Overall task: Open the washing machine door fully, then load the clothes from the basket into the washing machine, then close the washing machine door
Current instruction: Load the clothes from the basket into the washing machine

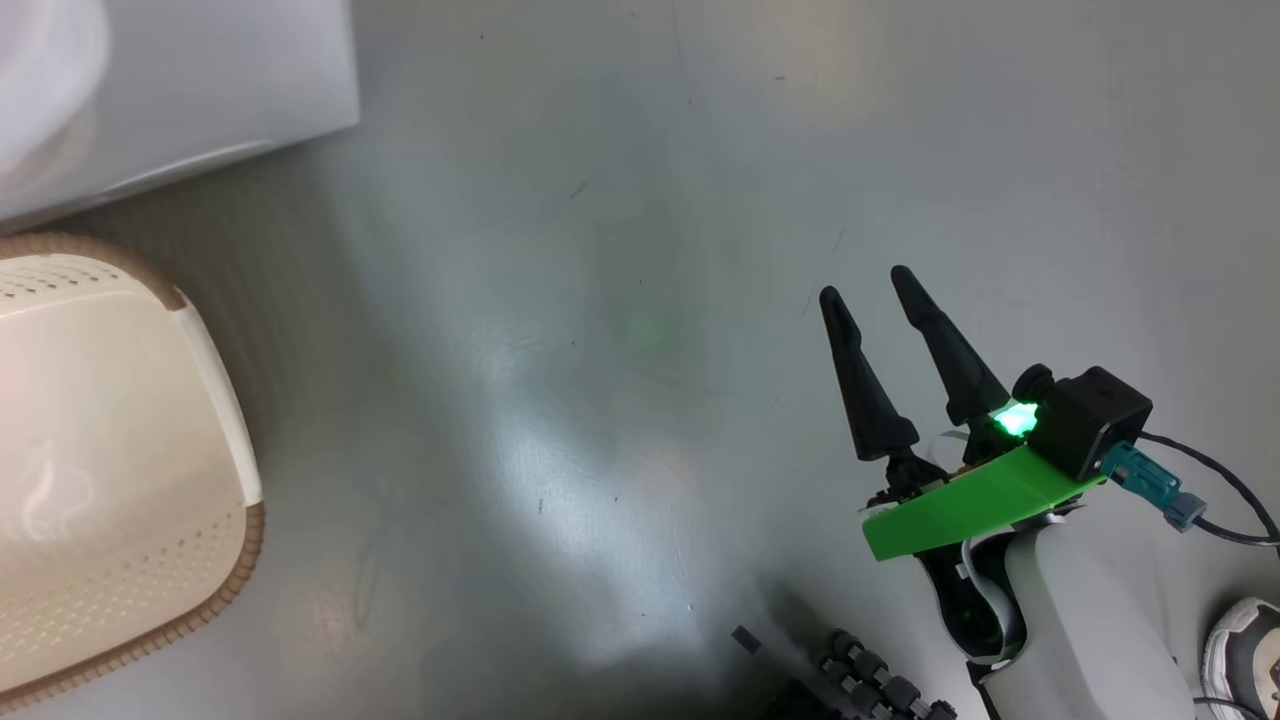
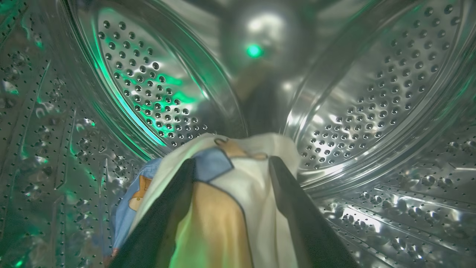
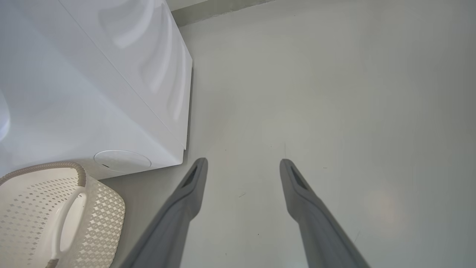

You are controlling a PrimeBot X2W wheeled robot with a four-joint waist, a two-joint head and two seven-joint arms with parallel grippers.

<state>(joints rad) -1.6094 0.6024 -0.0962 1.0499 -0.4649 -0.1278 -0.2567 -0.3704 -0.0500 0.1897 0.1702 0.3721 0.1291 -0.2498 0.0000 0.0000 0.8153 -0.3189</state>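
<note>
Two garments [image 2: 148, 186] lie in the steel drum [image 2: 372, 93], the cream one [image 2: 260, 193] between the left gripper's [image 2: 230, 162] parted fingers, seemingly loose. Right gripper [image 1: 860, 285] hangs parted over the floor [image 1: 640, 200].

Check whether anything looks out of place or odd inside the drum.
Nothing is spilled or damaged. One small thing: inside the drum, the cream garment lies bunched between the fingers of the open left gripper, so it may drag out on withdrawal. The blue garment lies beside it.
</note>
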